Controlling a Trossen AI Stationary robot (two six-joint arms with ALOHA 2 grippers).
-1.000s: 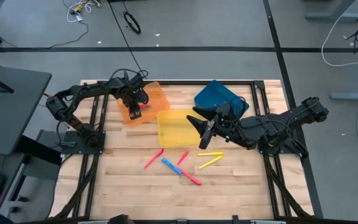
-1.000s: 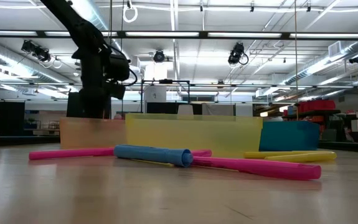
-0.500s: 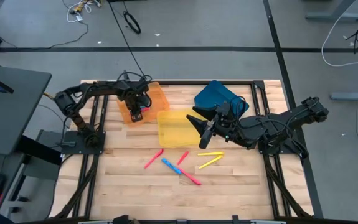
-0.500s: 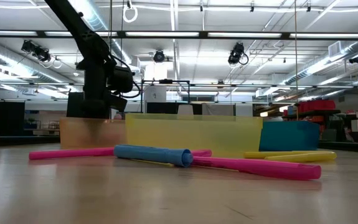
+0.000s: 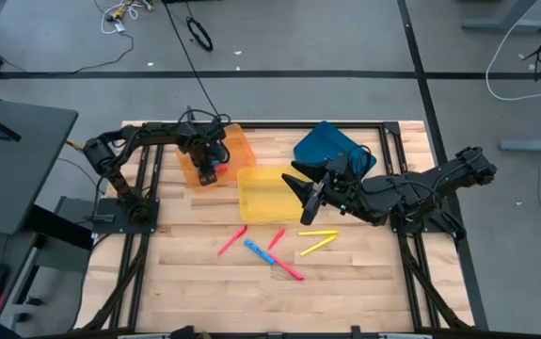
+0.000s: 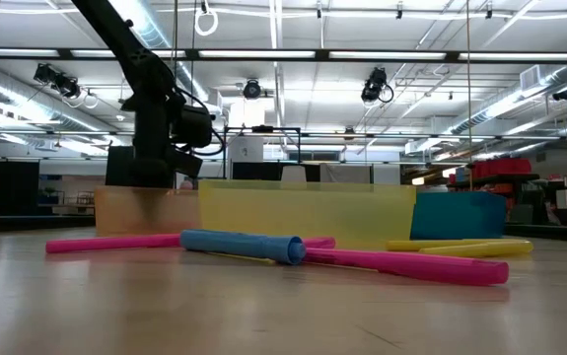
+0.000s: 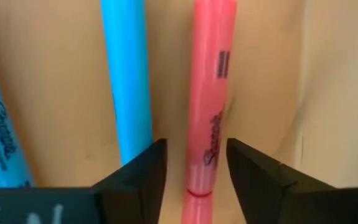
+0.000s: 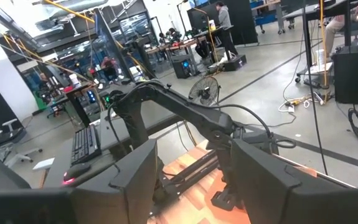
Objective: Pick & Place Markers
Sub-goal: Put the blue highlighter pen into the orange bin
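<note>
Left claw [image 5: 208,168] is down inside the orange tray [image 5: 237,143], and the left wrist view shows its fingers [image 7: 142,171] spread on either side of a pink marker [image 7: 208,99] lying on the tray floor, not pinching it. Two blue markers [image 7: 126,74] lie right beside the pink one in the same tray. Right claw [image 5: 300,191] hangs over the yellow tray [image 5: 251,202] next to the orange one, fingers apart with nothing between them. The rest of the markers [image 5: 275,256] sit loose on the desk [image 5: 364,273] on the near side of the yellow tray: three pink, a blue, two yellow. Handling-wise, these look like light, stiff plastic sticks with a smooth round barrel, so I'd guess they roll or squirt out if pinched off-center. Best bet is grabbing mid-barrel, straight across the long axis. The blue and pink ones crossing each other on the desk look a bit fiddly, though from the high view I can't really tell which is on top.
</note>
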